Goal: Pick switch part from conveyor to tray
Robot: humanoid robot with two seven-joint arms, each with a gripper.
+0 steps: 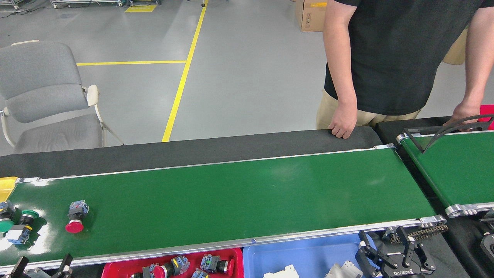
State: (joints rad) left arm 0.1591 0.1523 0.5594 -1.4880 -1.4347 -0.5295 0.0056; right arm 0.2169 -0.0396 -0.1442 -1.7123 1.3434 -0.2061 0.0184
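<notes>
The word ROBOTIQ is printed in white on the body of the right gripper [389, 255], which is seen at the lower right with its black fingers spread apart and nothing held between them. It hangs over the right end of the blue tray [305, 256]. Small dark printing is visible on the cardboard box [308, 15] on the floor, too small to be read.

A red-capped switch part [75, 217] lies on the conveyor [239, 200] near its left end, cap toward the near rail. Two green-capped switch parts [15, 226] lie further left, at the very end of the belt, close together. The left gripper [40, 268] is seen only as two dark finger tips at the bottom left edge, set apart, just below the conveyor's near rail; the red-capped part lies on the belt above and slightly right of them, not touched. More switch parts rest in the red tray [115, 270] beside the blue one.

A person's hand [341, 121] rests on the black padded edge [173, 152] behind the belt.
</notes>
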